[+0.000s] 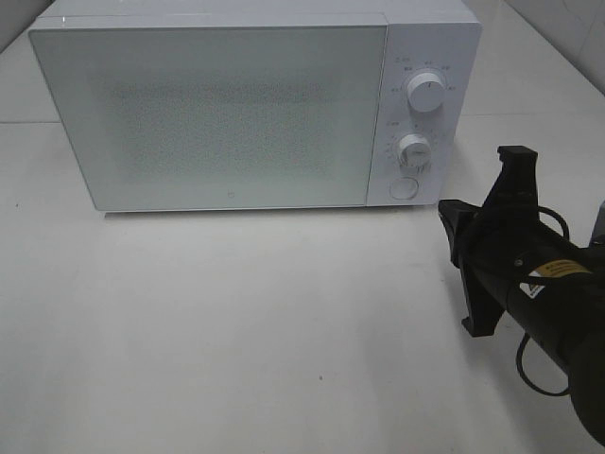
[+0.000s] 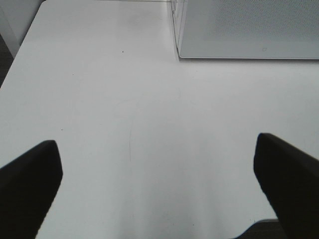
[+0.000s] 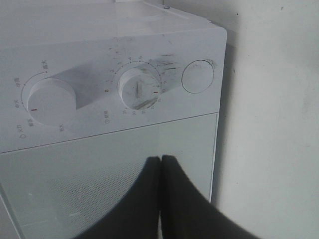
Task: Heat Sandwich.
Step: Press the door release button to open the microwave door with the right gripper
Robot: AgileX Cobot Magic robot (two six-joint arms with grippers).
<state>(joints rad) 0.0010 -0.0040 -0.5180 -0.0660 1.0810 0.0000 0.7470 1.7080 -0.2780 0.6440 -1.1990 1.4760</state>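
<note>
White microwave [image 1: 208, 113] stands along the far edge of the pale desk [image 1: 236, 331] in the exterior high view, with its door [image 1: 217, 109] shut. Its control panel faces the right side of the desk and carries an upper dial [image 1: 427, 95], a lower dial [image 1: 413, 148] and a round button [image 1: 404, 187]. From the right edge of the desk the black right claw [image 1: 449, 222] points toward that panel and hangs just beside the button's corner of the oven.

From the left wrist, the left claw [image 2: 157, 147] is spread wide, one black finger [image 2: 30, 184] at each side, with only bare desk [image 2: 149, 99] between them. A front corner of the microwave [image 2: 249, 30] shows beyond.

From the right wrist, the right claw [image 3: 160, 167] has its two fingers [image 3: 139, 199] pressed flat together with nothing between them, in front of the door [image 3: 75, 184] next to the panel. Both dials and the round button [image 3: 198, 77] sit beyond the tips.

No view lets me tell where the sandwich is, which way it points, or how its long axis runs.
</note>
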